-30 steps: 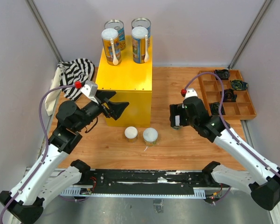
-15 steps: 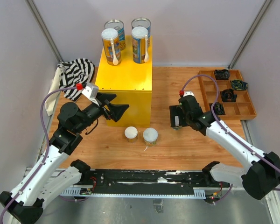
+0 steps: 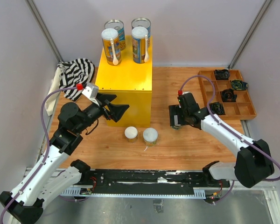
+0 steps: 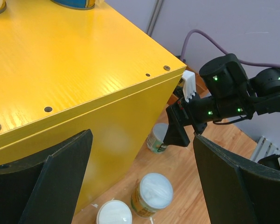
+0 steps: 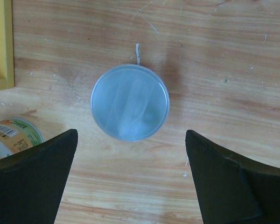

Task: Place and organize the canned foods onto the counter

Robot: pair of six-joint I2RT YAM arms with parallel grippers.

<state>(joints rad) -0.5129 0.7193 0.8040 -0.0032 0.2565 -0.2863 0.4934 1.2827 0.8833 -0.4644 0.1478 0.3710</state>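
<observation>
**Inspector:** Load status, nearest first?

**Assessor:** Three cans are on the tabletop (image 3: 177, 149). The first short can (image 3: 131, 134) and the second short can (image 3: 150, 136), both white-lidded, stand upright side by side just in front of the yellow box (image 3: 126, 81). The third can (image 5: 129, 102), pale-lidded, stands on the wood to their right, off the box's near right corner. None of them is lifted. Farther back, four cans stand upright on top of the box along its far edge. The white-lidded tall cans (image 3: 110, 45) are in front and the metal-topped tall cans (image 3: 114, 25) are close behind them.

**Inspector:** Your reckoning?

**Assessor:** Four are placed in a tidy double pair and three are left to place (counting only what these views show). I judge the task a little past halfway.

**Inspector:** Arm poses?

**Assessor:** The left gripper (image 3: 121, 101) is raised beside the box's near left corner, pointing right across the front face. Its fingers are spread wide with nothing between them. The right arm reaches left over the tabletop. The right gripper (image 3: 174, 117) points down at a slant over the third can with its fingers fully apart. In the wrist view the lid sits centred between them and no contact is visible. It looks lined up to descend on that can.
</observation>
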